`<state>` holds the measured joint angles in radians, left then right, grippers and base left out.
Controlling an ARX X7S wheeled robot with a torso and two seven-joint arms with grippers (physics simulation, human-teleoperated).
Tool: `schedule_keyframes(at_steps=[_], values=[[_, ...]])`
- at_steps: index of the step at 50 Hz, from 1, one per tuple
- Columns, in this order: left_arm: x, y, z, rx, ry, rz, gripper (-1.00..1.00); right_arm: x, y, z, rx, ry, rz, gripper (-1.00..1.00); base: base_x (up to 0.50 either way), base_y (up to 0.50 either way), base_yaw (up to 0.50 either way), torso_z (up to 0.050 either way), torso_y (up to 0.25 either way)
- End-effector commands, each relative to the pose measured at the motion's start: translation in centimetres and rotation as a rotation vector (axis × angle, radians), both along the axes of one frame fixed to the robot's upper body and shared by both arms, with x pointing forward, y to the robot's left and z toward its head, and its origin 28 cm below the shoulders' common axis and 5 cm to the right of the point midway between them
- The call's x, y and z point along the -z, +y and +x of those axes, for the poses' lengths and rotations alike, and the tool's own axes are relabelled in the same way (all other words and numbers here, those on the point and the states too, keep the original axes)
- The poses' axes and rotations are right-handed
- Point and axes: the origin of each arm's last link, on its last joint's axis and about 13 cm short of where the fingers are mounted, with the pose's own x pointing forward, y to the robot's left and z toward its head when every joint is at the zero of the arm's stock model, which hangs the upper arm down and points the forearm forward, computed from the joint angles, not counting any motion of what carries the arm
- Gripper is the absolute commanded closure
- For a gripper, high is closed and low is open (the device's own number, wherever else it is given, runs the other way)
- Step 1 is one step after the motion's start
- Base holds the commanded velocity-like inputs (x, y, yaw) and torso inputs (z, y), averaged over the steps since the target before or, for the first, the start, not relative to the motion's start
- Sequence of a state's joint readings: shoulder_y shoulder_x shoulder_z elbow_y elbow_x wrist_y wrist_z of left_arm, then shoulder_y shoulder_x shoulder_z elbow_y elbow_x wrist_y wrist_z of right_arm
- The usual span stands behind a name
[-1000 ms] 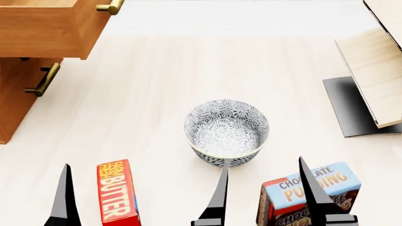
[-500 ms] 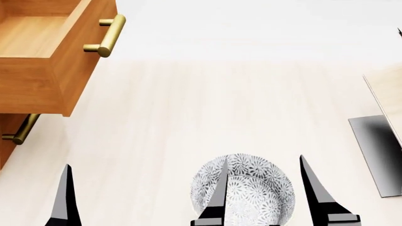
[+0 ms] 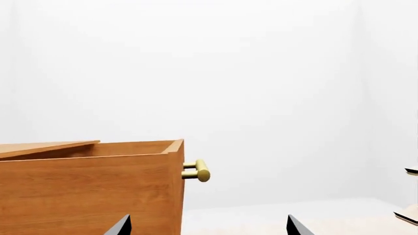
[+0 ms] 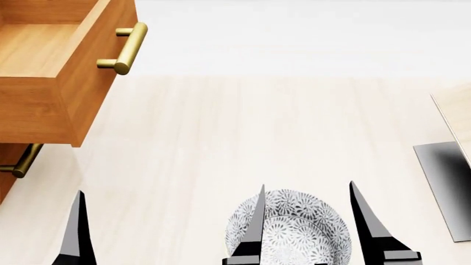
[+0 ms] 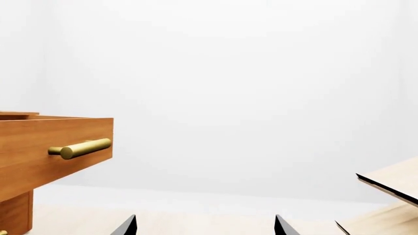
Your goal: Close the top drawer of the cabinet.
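Pale wood tabletop (image 4: 243, 127) spreads ahead of you under a white backdrop. Your top drawer (image 4: 52, 66) hangs pulled out from the cabinet (image 4: 6, 176) at far left, its brass handle (image 4: 123, 48) well ahead of both grippers and left of the right one. Your left gripper (image 4: 165, 229) and right gripper (image 4: 308, 221) both have jaws spread, holding nothing; the right hovers over a patterned bowl (image 4: 294, 232).

Only the robot's fingers (image 4: 75, 232) showed: slim, glossy black blades that tapered to sharp points, with paler grey sheen along their flat faces. The right pair (image 4: 372, 223) widened into blocky black bases. Wrist views showed only small black tips (image 3: 121, 226).
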<state>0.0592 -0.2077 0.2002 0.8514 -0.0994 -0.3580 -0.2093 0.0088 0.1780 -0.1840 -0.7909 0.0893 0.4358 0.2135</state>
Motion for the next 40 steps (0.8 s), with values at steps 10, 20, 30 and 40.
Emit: schedule_keyframes(at_steps=[10, 20, 30, 40], values=[[-2.7, -2.7, 4.9, 0.102, -0.026, 0.03, -1.0, -0.3, -0.1, -0.2, 0.001, -0.007, 0.013, -1.0, 0.0, 0.0, 0.0, 0.0, 0.0], [-5.2, -4.3, 10.2, 0.137, -0.016, 0.028, -1.0, -0.9, -0.2, -0.4, -0.002, -0.023, 0.027, -1.0, 0.0, 0.0, 0.0, 0.0, 0.0], [-6.6, -7.0, 14.8, 0.22, 0.022, 0.125, -1.0, -1.3, -0.2, -0.7, -0.011, -0.036, 0.038, -1.0, 0.0, 0.0, 0.0, 0.0, 0.0], [-6.7, -9.7, 24.4, 0.178, 0.236, 0.246, -1.0, -2.8, -1.6, -1.4, 0.032, -0.076, 0.098, -1.0, 0.0, 0.0, 0.0, 0.0, 0.0]])
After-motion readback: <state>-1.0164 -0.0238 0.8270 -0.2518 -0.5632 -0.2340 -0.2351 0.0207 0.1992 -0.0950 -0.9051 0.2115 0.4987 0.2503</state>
